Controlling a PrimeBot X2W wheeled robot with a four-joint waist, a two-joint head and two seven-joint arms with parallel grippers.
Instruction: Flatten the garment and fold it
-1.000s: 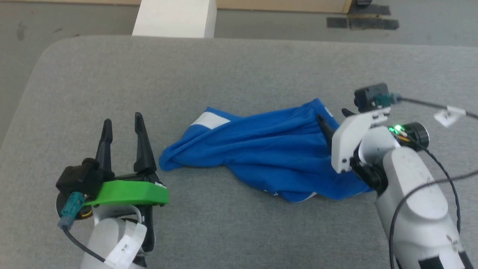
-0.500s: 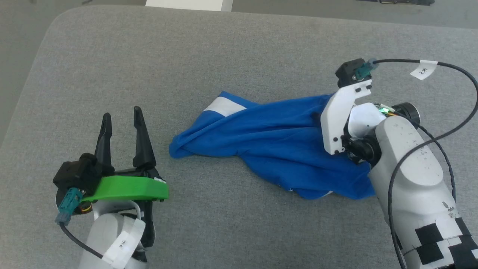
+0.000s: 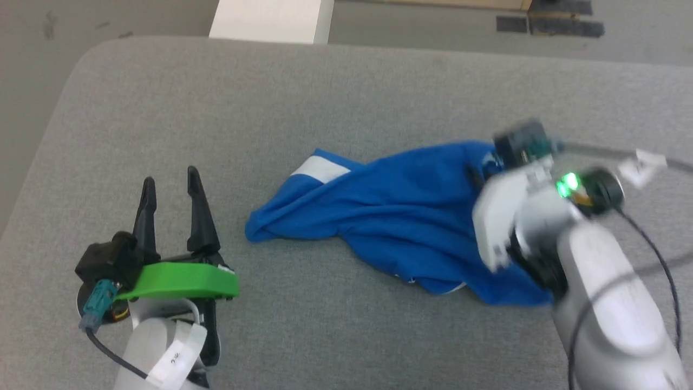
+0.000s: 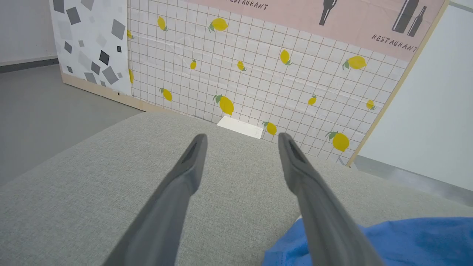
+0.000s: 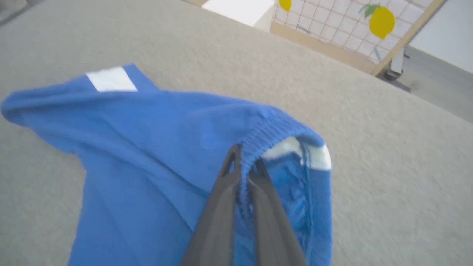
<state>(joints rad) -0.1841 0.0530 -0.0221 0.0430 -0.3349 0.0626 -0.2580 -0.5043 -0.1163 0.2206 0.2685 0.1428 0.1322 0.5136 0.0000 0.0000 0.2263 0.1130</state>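
The blue shorts (image 3: 390, 216) lie crumpled on the gray table (image 3: 243, 97). The right gripper (image 5: 245, 160) pinches the stretchy waistband (image 5: 273, 127) between its 2 fingers at the shorts' right end. The left gripper (image 3: 169, 181) sits near the other end, its 2 fingers spread apart.

Grey padded table (image 3: 346, 92); rumpled blue shorts (image 3: 400, 216)
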